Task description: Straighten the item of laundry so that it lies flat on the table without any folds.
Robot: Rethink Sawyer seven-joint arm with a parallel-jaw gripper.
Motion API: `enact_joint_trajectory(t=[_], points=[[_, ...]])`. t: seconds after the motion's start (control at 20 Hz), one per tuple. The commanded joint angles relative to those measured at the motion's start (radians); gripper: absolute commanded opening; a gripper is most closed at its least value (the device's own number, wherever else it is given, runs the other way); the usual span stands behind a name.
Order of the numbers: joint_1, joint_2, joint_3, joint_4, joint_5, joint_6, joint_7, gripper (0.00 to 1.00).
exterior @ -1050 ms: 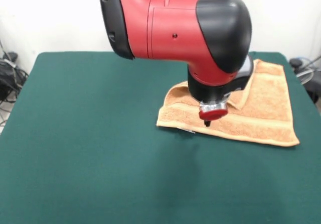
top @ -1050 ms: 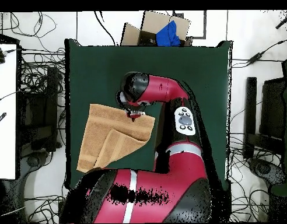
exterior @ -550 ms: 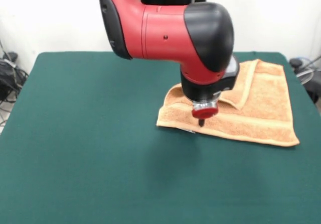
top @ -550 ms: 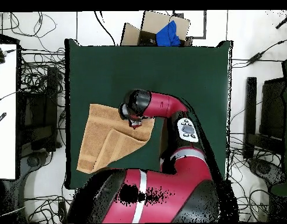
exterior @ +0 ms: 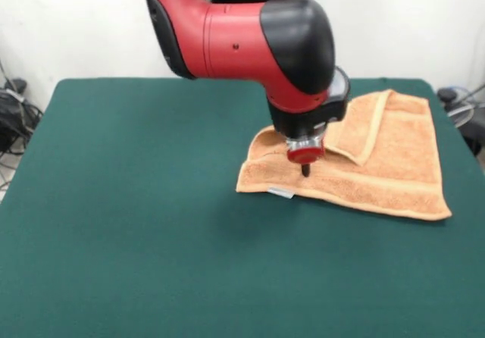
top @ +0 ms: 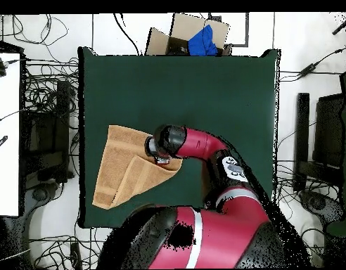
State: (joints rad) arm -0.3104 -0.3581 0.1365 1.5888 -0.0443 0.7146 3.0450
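The item of laundry (exterior: 394, 171), an orange-tan towel, lies on the right part of the dark green table (exterior: 151, 201). One corner is folded over it as a flap, with the fold's border band raised along the middle. A small white tag (exterior: 280, 192) shows at its near left edge. My gripper (exterior: 305, 171) points down at a slant over the towel's left part, just beside the flap, and its tips look shut into one dark stub with nothing lifted. In the overhead view the towel (top: 119, 151) lies at the table's (top: 204, 91) left side, with the gripper (top: 162, 159) at its right edge.
A cardboard box holding something blue (top: 193, 35) stands beyond the table's top edge in the overhead view. Cables lie on the floor all round. A white surface (top: 5, 140) stands to the left. The towel reaches close to the table's left edge there.
The gripper has moved slightly farther back in the front view, still beside the flap. The towel's shape looks the same.
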Motion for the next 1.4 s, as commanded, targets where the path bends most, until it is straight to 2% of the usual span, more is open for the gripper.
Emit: enact_joint_trajectory(t=[0.05, 0.25, 0.55, 1.0, 1.2, 1.4], points=[[-0.014, -0.003, 0.141, 0.184, 0.042, -0.082, -0.050, 1.00], [-0.022, -0.014, 0.168, 0.228, 0.057, -0.135, -0.022, 1.00], [-0.042, -0.080, 0.190, 0.298, 0.069, -0.129, -0.019, 1.00], [-0.083, -0.080, 0.179, 0.329, 0.035, -0.148, -0.051, 1.00], [-0.049, -0.070, 0.125, 0.276, 0.006, -0.175, -0.024, 1.00], [0.031, -0.007, 0.050, 0.143, -0.028, -0.204, 0.016, 1.00]])
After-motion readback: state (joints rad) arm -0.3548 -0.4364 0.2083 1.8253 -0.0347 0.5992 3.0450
